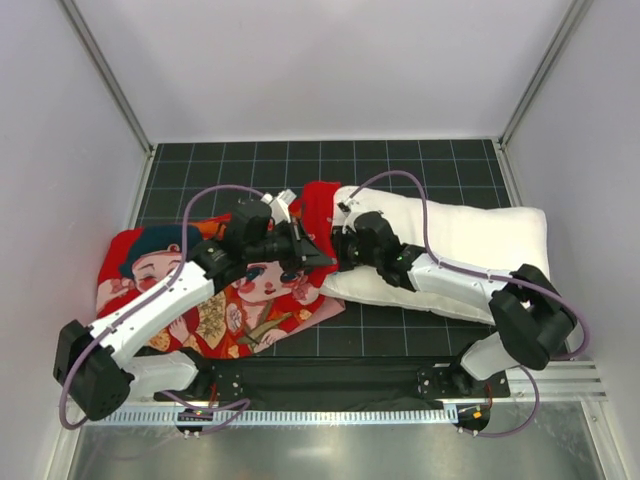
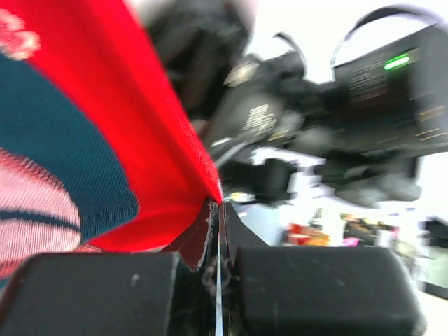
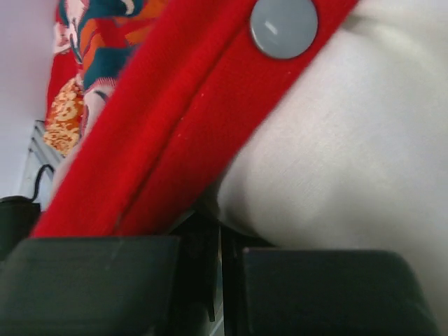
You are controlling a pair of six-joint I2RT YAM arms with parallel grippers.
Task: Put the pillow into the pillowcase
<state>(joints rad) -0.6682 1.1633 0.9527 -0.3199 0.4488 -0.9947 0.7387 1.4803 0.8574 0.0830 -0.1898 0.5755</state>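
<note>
The red pillowcase (image 1: 200, 290) with cartoon faces lies flat on the left of the mat. Its open red edge (image 1: 320, 208) is lifted over the left end of the white pillow (image 1: 470, 235), which lies on the right. My left gripper (image 1: 318, 258) is shut on the red edge, which shows pinched between the jaws in the left wrist view (image 2: 218, 208). My right gripper (image 1: 343, 248) is close beside it, facing it. In the right wrist view it (image 3: 217, 218) is shut on the red hem (image 3: 161, 140), with the pillow (image 3: 350, 154) bulging against it. A grey snap button (image 3: 283, 26) sits on the hem.
A black gridded mat (image 1: 420, 160) covers the table, with white walls on three sides. A metal rail (image 1: 560, 370) runs along the near edge. Purple cables (image 1: 400, 180) loop above both arms. The right arm's body (image 2: 350, 98) shows in the upper middle and right of the left wrist view.
</note>
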